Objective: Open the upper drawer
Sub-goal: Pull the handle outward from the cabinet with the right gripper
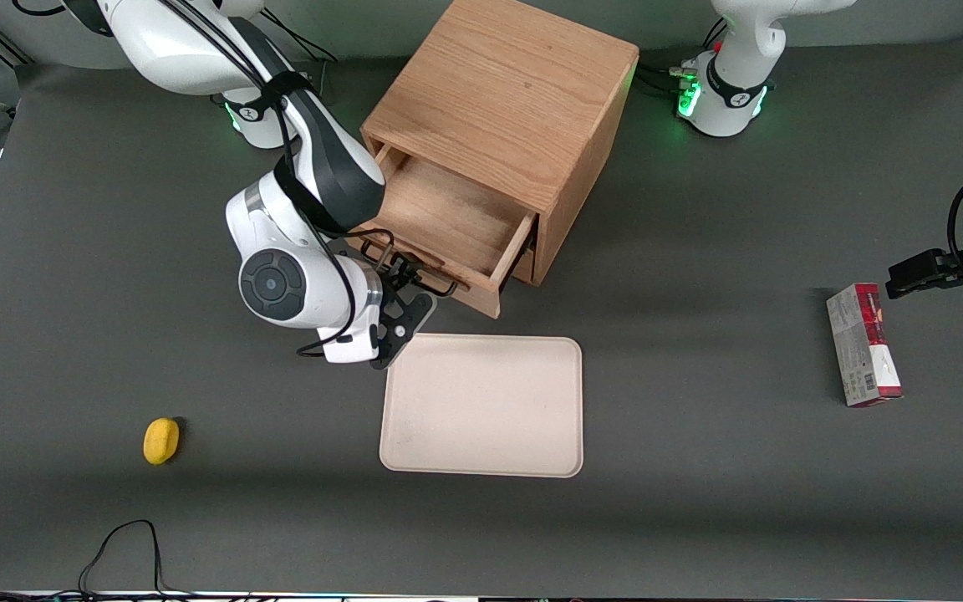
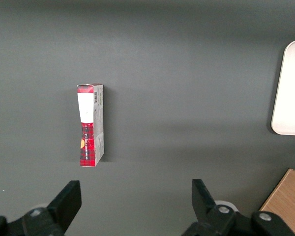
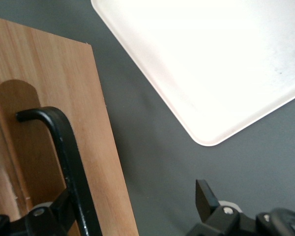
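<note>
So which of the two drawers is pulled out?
The upper drawer, slid out of the cabinet, its inside showing; the gripper is at its black handle.

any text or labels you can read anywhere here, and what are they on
Red carton: printed panels and what looks like a barcode, all too small to read.
Cabinet, upper drawer, tray, yellow object: no text.
Gripper, at the drawer's black handle: no text visible.

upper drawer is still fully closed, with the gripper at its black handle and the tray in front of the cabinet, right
Not closed: the front view shows the upper drawer pulled out. The gripper is at its black handle, and the tray lies in front of the cabinet.
</note>
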Controlling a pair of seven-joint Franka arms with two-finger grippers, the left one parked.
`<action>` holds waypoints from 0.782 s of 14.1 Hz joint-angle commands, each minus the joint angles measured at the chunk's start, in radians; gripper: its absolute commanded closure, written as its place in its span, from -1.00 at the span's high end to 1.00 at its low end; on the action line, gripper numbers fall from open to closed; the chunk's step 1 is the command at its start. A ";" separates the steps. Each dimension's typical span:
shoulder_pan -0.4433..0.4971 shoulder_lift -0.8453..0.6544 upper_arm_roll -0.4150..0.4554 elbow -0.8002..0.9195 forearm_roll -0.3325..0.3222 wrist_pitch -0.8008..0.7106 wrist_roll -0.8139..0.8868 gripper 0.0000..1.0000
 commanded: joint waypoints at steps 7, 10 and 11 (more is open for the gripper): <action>-0.045 0.085 0.002 0.123 -0.011 -0.010 -0.089 1.00; -0.067 0.097 0.004 0.138 -0.010 -0.010 -0.091 1.00; -0.070 0.104 0.004 0.147 -0.010 -0.010 -0.091 1.00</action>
